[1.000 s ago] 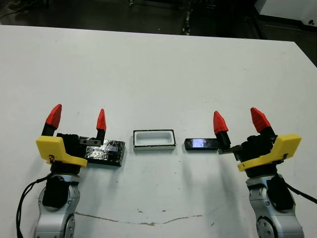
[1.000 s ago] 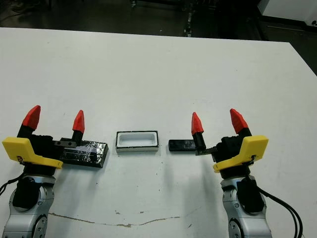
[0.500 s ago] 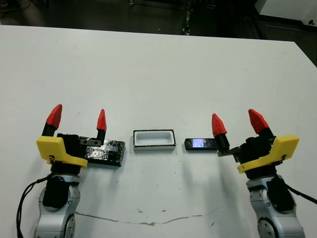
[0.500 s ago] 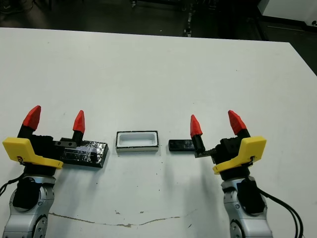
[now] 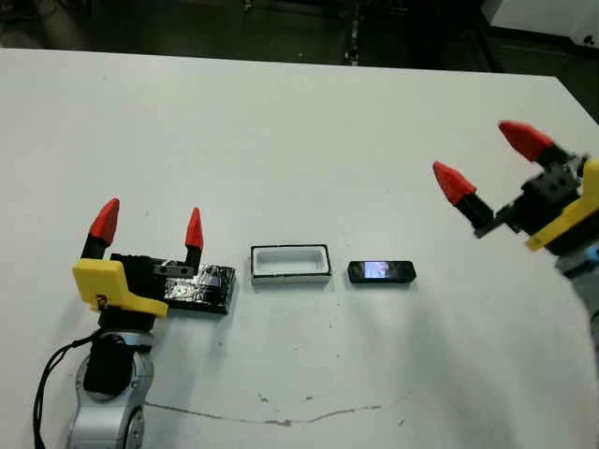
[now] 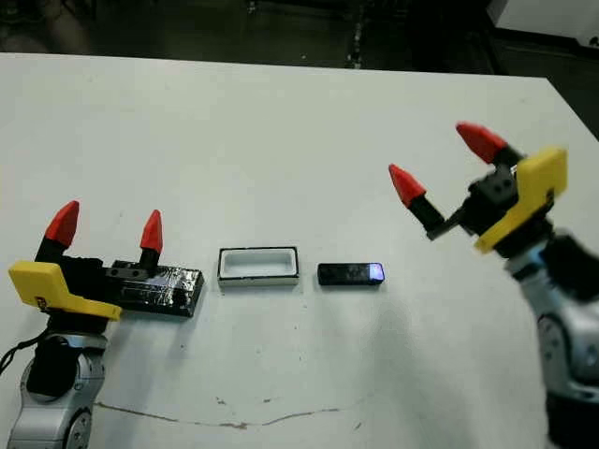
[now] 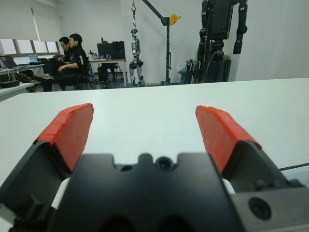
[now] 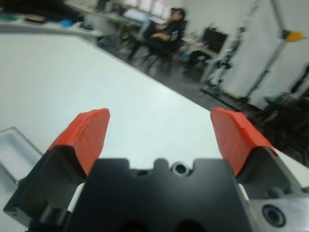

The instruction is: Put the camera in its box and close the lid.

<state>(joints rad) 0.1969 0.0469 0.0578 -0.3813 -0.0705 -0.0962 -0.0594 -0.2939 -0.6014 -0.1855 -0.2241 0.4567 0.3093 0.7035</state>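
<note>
The camera [image 5: 381, 271], a slim black bar with a bluish glint, lies flat on the white table just right of the box [image 5: 291, 264]. That box is a small open tray with white walls and nothing inside. Left of it rests the lid [image 5: 198, 288], a glossy black slab. My left gripper [image 5: 150, 224] stands open over the lid's left end, its fingers [image 7: 70, 130] spread wide. Raised above the table, right of and beyond the camera, my right gripper [image 5: 489, 159] is open and holds nothing.
A thin brown crack line [image 5: 271, 416] runs along the table near its front edge. The table's far edge [image 5: 299, 58] meets a dark floor. Seated people [image 7: 72, 48] and robot stands [image 7: 217, 34] show beyond the table in the wrist views.
My right gripper has risen and swung out to the right, away from the camera it stood beside. Camera, box, lid and left gripper have stayed put.
</note>
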